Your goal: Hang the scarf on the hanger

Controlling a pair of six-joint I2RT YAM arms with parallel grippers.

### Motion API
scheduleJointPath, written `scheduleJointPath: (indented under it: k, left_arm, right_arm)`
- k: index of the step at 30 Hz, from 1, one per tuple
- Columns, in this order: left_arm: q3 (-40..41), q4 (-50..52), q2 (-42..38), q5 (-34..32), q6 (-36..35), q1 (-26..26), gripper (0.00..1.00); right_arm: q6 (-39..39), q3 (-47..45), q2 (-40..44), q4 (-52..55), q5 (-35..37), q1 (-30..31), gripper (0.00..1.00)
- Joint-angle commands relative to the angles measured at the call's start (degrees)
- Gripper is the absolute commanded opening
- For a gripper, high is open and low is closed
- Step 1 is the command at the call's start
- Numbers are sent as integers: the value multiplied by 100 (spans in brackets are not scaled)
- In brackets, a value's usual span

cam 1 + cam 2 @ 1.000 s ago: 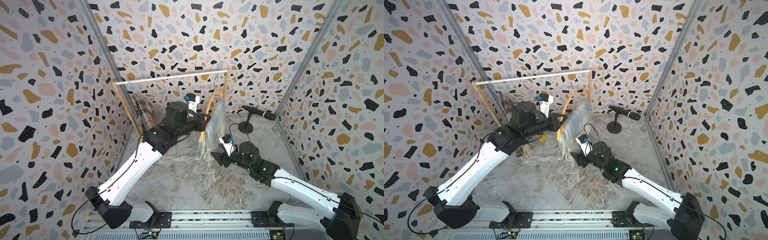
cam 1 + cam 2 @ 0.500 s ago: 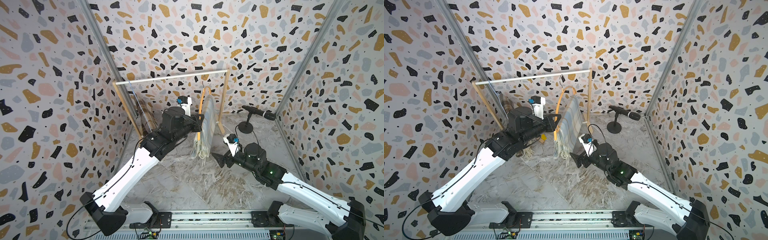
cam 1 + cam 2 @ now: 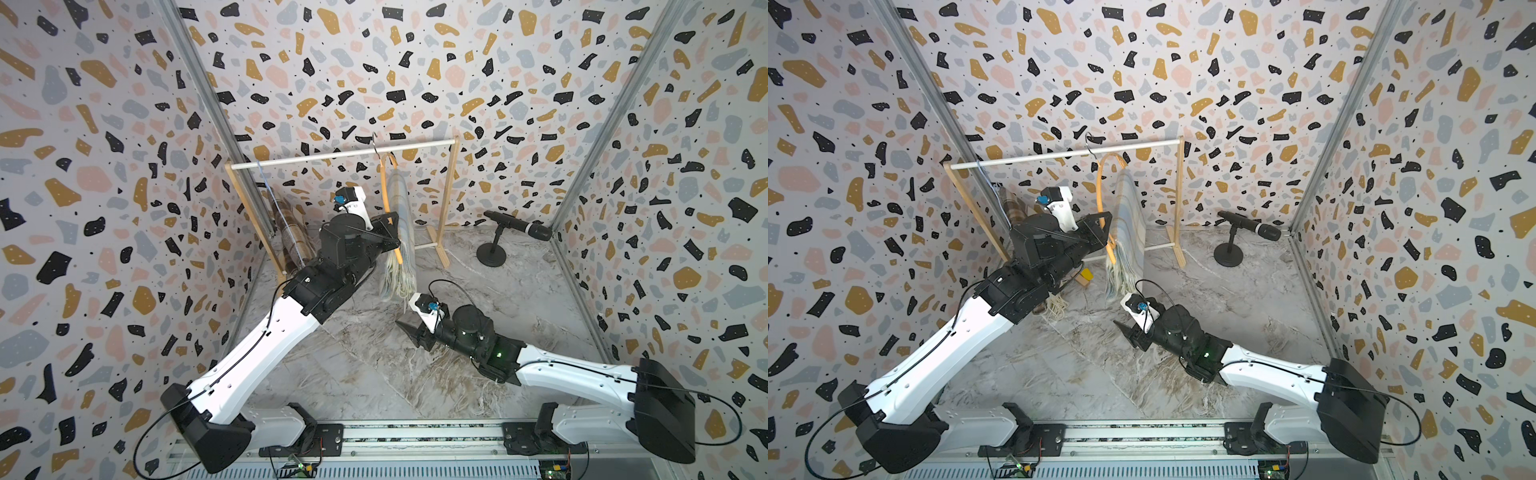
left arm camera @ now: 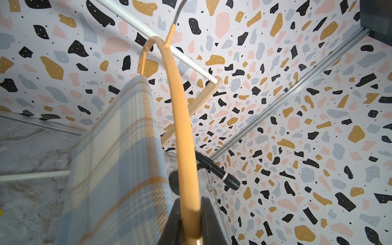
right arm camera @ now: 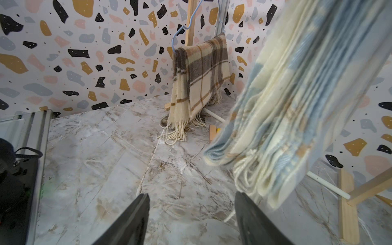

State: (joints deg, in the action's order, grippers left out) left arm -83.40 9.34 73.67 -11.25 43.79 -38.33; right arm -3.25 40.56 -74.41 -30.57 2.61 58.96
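Note:
A light blue plaid scarf (image 3: 401, 216) (image 3: 1127, 216) hangs folded over a curved wooden hanger (image 3: 384, 187) (image 3: 1100, 187), whose metal hook reaches over the rack's white rail (image 3: 340, 153). My left gripper (image 3: 395, 237) (image 3: 1106, 232) is shut on the hanger's lower arm. In the left wrist view the hanger (image 4: 180, 106) runs up from between the jaws of the left gripper (image 4: 191, 212), with the scarf (image 4: 118, 148) beside it. My right gripper (image 3: 405, 328) (image 5: 192, 194) stands open low over the floor, holding nothing. The scarf's fringe (image 5: 254, 180) dangles close by one of its fingers.
A brown plaid scarf (image 5: 201, 78) (image 3: 291, 232) on a blue wire hanger hangs at the rack's left end, its fringe on the floor. A black microphone (image 3: 515, 224) on a round stand sits right of the wooden rack post (image 3: 446, 199). Patterned walls close in three sides.
The left gripper carried the hanger and scarf left along the rail and turned them edge-on. The right gripper moved left and a little toward the front.

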Motion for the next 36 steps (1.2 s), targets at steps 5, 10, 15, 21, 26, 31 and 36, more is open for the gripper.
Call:
scheduleJointPath:
  k: [5, 10, 15, 21, 26, 31, 36]
  left_arm:
    - [-291, -1023, -268, -16, 87, -8, 0]
    - [-319, -1005, -230, 55, 151, -8, 0]
    - [-353, -996, -188, 81, 163, -8, 0]
    - [-389, -979, -136, 89, 169, -8, 0]
    - [-397, -981, -84, 123, 199, -16, 0]
    - [-399, -978, -66, 121, 184, -17, 0]
    - [-416, -980, -31, 153, 155, -16, 0]
  right_arm:
    - [-384, 328, -881, -1545, 156, 37, 65]
    - [-478, 428, -1359, -2134, 516, 30, 68]
    - [-523, 495, -1648, -2423, 861, 28, 70]
    - [-729, 491, -1830, -2561, 1497, 20, 69]
    - [-818, 711, -2141, -2642, 1679, 15, 65]
    - [-832, 787, -2291, -2721, 2052, 2, 43]
    - [-815, 694, -2290, -2604, 2178, -7, 0]
